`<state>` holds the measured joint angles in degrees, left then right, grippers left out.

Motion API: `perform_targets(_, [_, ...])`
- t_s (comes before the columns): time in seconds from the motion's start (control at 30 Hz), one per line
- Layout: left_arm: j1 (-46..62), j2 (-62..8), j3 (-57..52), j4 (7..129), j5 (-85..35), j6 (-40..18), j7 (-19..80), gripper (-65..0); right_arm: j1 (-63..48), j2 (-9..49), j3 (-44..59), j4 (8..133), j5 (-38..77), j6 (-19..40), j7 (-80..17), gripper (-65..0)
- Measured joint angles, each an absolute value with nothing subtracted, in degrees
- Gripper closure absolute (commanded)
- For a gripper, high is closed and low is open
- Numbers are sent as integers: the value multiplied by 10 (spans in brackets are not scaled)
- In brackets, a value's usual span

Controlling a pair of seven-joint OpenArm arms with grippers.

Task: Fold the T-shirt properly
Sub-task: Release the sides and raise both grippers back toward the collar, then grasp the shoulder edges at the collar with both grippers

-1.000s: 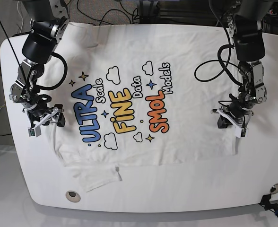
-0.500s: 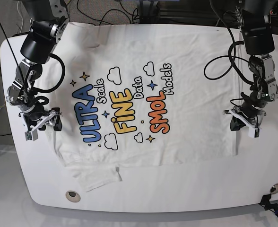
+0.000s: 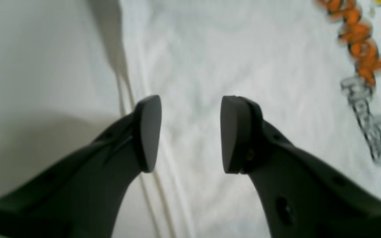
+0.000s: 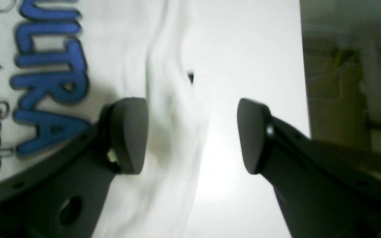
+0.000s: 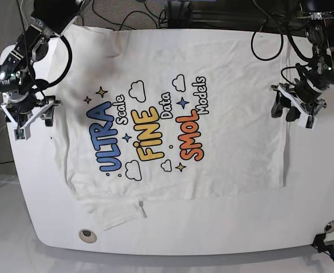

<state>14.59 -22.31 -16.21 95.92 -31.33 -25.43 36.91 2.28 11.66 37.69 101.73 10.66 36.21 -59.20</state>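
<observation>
The T-shirt (image 5: 172,114) lies spread flat and print-side up across the white worktop (image 5: 241,227), its coloured lettering near the middle of the surface. No body fold shows: both long side edges lie out at full width, at 12 and 6 o'clock of the print. Only one sleeve (image 5: 119,213), toward 7 o'clock, sits loosely tucked below the 6 o'clock edge. By that, the folding looks barely begun, with nearly all of it left to do.

The left end effector (image 5: 292,109) hangs at about 3 o'clock of the print, over the shirt's bottom hem; in its wrist view the jaws stand apart with bare cloth and the hem between them, gripping nothing. The right end effector (image 5: 32,114) hangs at about 9 o'clock, just off the opposite edge; its jaws are spread wide, one over the cloth beside the blue lettering, one over bare worktop, and they pinch nothing.

Both arms are rising away from the cloth.
</observation>
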Motion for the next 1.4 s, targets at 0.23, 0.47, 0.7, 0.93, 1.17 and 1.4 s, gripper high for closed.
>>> perform_targets(0.23, [254,-219,-159,1034,-316,-258,371,-265,-92,55,444,1067,104,364,-601,-406])
perform_targets(0.47, [341,-220,-184,1050,-318,-260,369,-265,-176,43,462,1074,107,369,-601,-406])
perform_targets(0.7, [390,-221,-239,1051,-354,-262,368,-265,-222,40,491,1084,109,383,-601,-406])
perform_targets(0.93, [419,-221,-244,1055,-361,-260,367,-265,-256,40,488,1086,155,390,-598,-406])
perform_targets(1.17, [439,-221,-244,1057,-361,-260,366,-265,-269,40,485,1086,198,390,-602,-406])
perform_targets(1.4, [440,-223,-244,1058,-361,-260,366,-265,-273,43,484,1056,209,390,-601,-406])
